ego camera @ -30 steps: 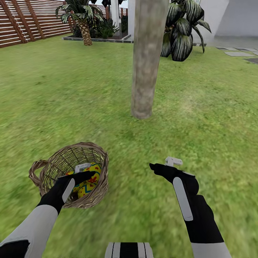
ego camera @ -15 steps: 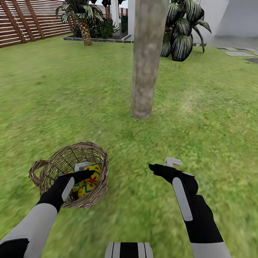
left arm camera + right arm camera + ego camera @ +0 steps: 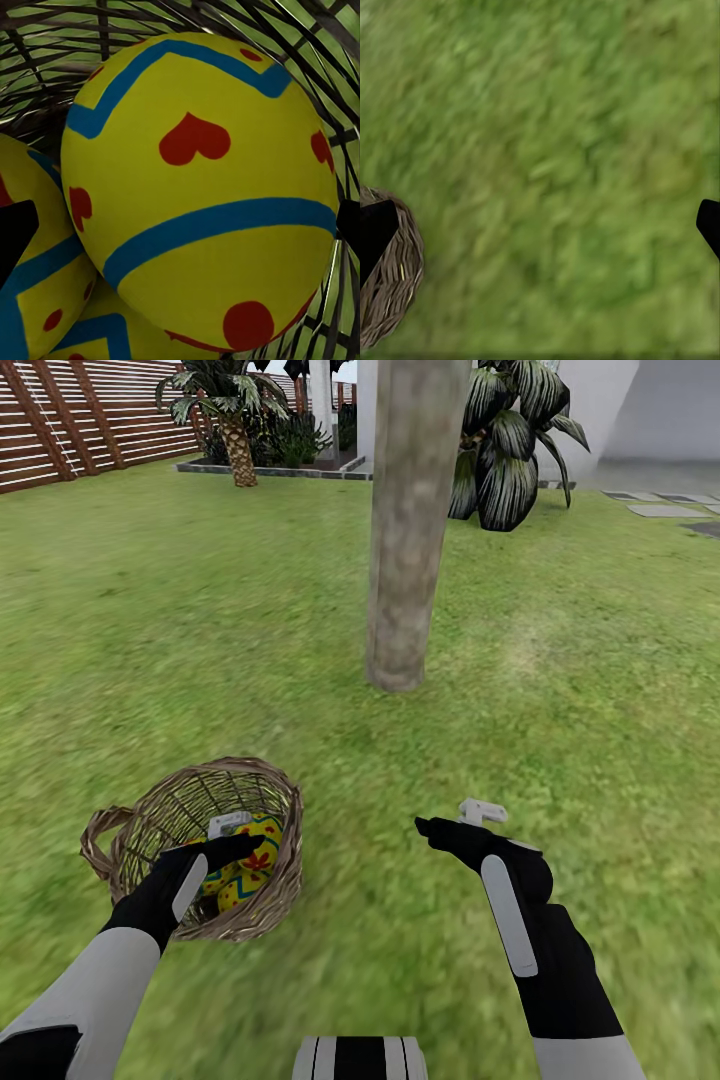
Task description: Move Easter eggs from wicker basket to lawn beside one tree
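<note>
The wicker basket (image 3: 150,810) sits on the lawn (image 3: 200,610) at the near left, with yellow Easter eggs (image 3: 262,832) inside it. My left gripper (image 3: 245,838) reaches into the basket. Seen from the left wrist, it (image 3: 180,232) is open, with one egg (image 3: 202,187) between its fingertips and two more eggs (image 3: 30,300) beside and below. My right gripper (image 3: 450,818) hangs open over bare grass to the right of the basket. The tree (image 3: 410,530) stands a short way beyond, between the two arms.
A brown slat fence (image 3: 60,430) runs along the far left, with a palm (image 3: 235,420) and shrubs by it. A dark broad-leaved plant (image 3: 510,450) and grey paving (image 3: 665,510) lie at the far right. The basket's edge (image 3: 386,292) appears in the right wrist view.
My left gripper has stayed essentially in place over the eggs in the basket. The right arm has barely moved.
</note>
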### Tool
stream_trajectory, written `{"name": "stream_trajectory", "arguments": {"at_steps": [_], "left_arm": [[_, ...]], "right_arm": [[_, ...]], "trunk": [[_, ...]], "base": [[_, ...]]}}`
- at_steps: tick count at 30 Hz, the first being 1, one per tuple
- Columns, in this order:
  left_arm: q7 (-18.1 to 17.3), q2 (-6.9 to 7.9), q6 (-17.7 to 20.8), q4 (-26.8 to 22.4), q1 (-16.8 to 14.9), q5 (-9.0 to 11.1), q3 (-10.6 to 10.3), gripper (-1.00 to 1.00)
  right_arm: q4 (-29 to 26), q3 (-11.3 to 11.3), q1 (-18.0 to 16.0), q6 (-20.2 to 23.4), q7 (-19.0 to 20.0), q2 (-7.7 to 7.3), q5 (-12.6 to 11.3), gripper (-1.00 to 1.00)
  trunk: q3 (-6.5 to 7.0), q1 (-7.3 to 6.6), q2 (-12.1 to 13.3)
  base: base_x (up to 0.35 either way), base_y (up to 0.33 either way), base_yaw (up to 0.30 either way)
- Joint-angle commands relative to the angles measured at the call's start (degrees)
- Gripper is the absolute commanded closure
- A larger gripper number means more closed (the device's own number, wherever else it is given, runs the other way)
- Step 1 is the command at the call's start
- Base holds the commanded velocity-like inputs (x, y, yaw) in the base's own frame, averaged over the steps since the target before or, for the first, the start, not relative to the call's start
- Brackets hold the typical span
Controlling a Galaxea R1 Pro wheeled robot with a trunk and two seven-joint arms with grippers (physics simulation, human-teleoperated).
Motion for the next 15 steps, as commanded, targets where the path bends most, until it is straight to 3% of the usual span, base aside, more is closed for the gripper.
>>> {"name": "stream_trajectory", "arguments": {"at_steps": [1,15], "left_arm": [[-0.2,-0.02,0.4,-0.1,0.0,0.3,0.2,-1.00],[-0.4,0.24,0.4,-0.1,0.3,0.3,0.2,-1.00]], "right_arm": [[-0.1,0.0,0.0,0.2,-0.6,0.00,-0.6,-1.00],[0.0,-0.1,0.0,0.2,-0.6,0.26,-1.8,-1.00]], "trunk": [[-0.04,-0.01,0.0],[-0.49,0.04,0.0]], "base": [[0.000,0.000,0.000],[0.000,0.000,0.000]]}}
